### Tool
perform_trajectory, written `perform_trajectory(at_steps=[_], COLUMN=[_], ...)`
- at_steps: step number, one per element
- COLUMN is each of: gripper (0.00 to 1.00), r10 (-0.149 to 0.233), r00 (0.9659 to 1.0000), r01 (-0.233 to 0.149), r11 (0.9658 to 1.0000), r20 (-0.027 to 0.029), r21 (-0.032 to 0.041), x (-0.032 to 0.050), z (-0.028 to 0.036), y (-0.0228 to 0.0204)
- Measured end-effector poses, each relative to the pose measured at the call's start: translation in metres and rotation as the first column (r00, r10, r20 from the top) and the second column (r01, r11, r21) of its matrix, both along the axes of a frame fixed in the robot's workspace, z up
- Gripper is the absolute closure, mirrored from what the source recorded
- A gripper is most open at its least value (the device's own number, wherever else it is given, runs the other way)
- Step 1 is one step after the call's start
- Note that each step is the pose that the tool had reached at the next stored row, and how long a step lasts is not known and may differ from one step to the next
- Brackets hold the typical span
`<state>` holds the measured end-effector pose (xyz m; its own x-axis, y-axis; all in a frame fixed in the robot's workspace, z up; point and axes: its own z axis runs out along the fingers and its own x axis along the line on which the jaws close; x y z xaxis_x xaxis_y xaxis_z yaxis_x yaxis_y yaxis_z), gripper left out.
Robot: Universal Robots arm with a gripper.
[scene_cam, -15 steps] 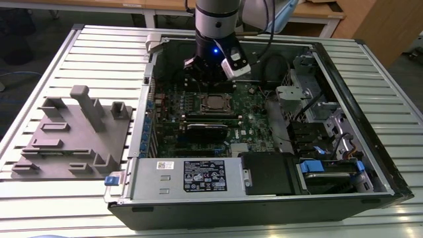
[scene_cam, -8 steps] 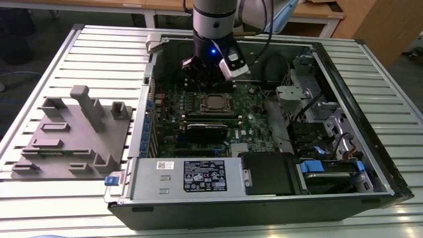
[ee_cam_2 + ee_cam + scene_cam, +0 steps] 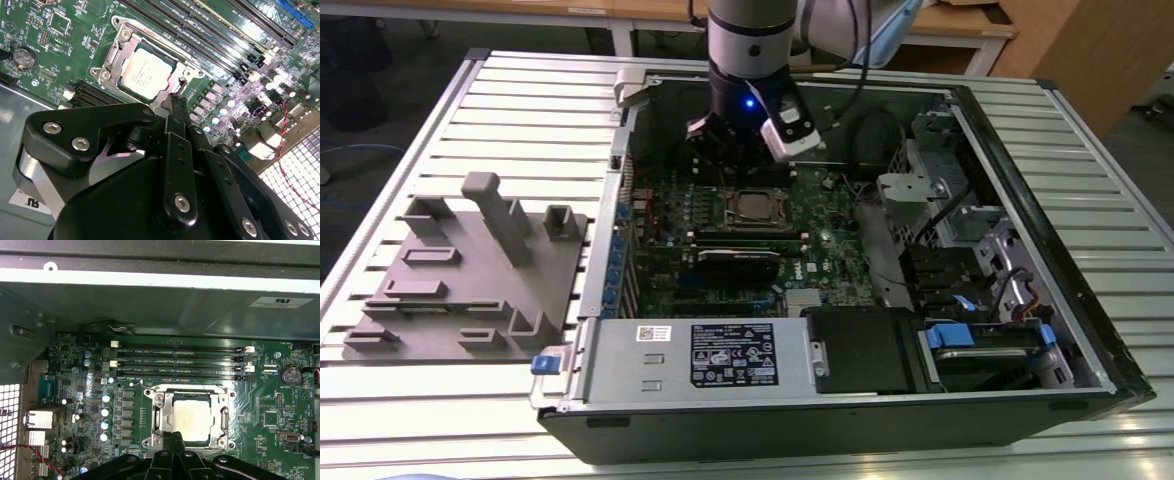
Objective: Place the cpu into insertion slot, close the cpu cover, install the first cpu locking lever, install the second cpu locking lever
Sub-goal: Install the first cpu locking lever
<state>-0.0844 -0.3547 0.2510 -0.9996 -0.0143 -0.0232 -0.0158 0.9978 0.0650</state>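
The cpu (image 3: 192, 419) lies flat in the insertion slot (image 3: 190, 389) on the green motherboard (image 3: 280, 405), its silver-grey top showing. The cpu cover (image 3: 162, 415) is down over it, and its silvery frame surrounds the chip (image 3: 145, 72). In both wrist views my gripper (image 3: 173, 438) is shut, with its black fingertips (image 3: 178, 106) pressed together right at the socket's edge and nothing visible between them. In the exterior view the gripper (image 3: 727, 160) hangs inside the open computer case, just behind the cpu (image 3: 754, 207). I cannot make out how the locking levers stand.
Long black memory slots (image 3: 180, 362) run beside the socket. A black card (image 3: 747, 265) and the power supply (image 3: 707, 355) lie nearer the case front, with drive bays (image 3: 961, 230) at the exterior view's right. A grey fixture (image 3: 467, 270) sits outside the case at the exterior view's left.
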Motion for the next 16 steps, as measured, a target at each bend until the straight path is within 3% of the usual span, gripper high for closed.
perform_trajectory(at_steps=[5, 16], gripper=[0.9, 0.9], r10=[0.0, 0.0], r00=[1.0, 1.0], r01=[0.0, 0.0], r11=[1.0, 1.0], r20=[0.0051, 0.0058], r21=[0.0, 0.0001], x=[-0.0036, -0.0039], z=[-0.0002, 0.0049], y=[-0.0005, -0.0005])
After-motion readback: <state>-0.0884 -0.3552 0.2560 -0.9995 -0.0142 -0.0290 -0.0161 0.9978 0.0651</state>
